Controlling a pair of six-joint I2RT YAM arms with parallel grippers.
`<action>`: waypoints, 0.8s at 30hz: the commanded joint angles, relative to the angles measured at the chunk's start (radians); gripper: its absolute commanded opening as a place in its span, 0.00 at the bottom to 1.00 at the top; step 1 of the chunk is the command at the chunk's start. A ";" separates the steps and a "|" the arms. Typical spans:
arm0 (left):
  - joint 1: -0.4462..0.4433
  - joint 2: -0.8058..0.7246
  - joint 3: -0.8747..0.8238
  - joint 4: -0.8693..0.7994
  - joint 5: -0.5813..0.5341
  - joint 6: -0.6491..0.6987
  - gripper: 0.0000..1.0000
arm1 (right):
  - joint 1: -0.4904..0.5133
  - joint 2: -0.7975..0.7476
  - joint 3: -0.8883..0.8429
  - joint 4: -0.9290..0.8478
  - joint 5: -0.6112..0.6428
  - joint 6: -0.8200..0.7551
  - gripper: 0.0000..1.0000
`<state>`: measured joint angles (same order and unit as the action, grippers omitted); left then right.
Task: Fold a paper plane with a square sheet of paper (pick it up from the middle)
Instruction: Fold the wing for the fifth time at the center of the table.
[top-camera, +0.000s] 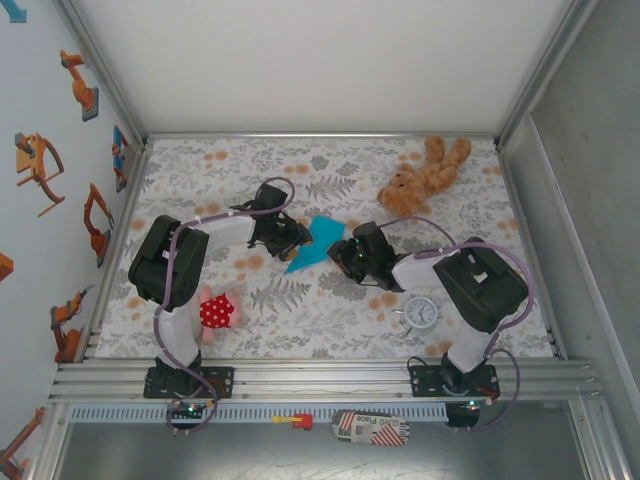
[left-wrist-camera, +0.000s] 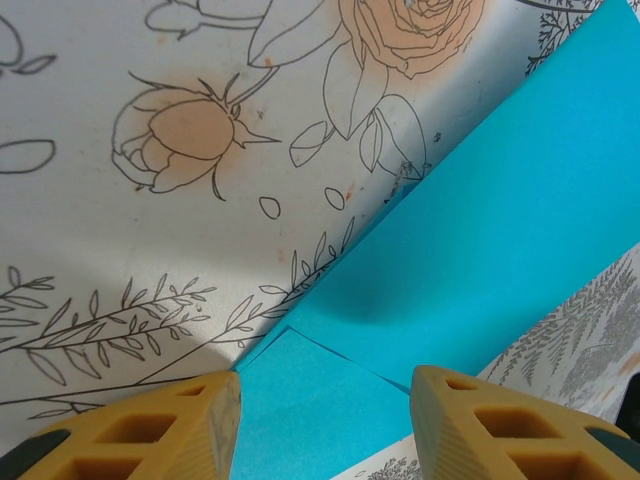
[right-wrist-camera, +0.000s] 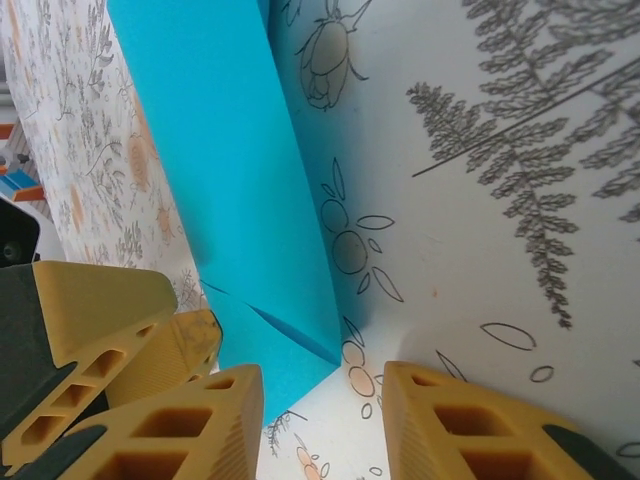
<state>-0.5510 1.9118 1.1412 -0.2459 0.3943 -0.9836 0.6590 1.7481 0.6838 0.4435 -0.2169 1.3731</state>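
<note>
Nearest the arms' bases lie a red, white-spotted soft thing (top-camera: 217, 312) on the left and a small round white clock (top-camera: 421, 313) on the right; past them, mid-way across the flowered tablecloth (top-camera: 300, 305), the turquoise sheet of paper (top-camera: 320, 238) lies flat, creased into a narrow pointed shape with a small flap at one end; the left gripper (left-wrist-camera: 325, 400) hangs low over it, fingers spread, paper in the gap but not nipped; the right gripper (right-wrist-camera: 322, 395) faces it from the other side, likewise spread, astride a corner; farther back sprawls the brown teddy bear (top-camera: 422, 180); I'd judge the paper light, limp, slippery on cloth and easily crumpled, best pinched at its middle along the crease.
</note>
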 joint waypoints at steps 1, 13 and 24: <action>-0.007 0.029 -0.032 -0.058 0.003 -0.022 0.49 | 0.009 0.026 0.030 0.028 0.007 0.029 0.32; -0.005 0.020 -0.021 -0.095 -0.021 -0.011 0.49 | 0.010 0.085 0.058 0.138 -0.030 0.038 0.27; 0.001 0.013 -0.006 -0.105 -0.019 0.013 0.50 | 0.008 0.080 0.037 0.176 0.000 0.037 0.19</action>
<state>-0.5510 1.9118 1.1435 -0.2531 0.3935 -0.9867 0.6628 1.8248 0.7223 0.5819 -0.2409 1.4071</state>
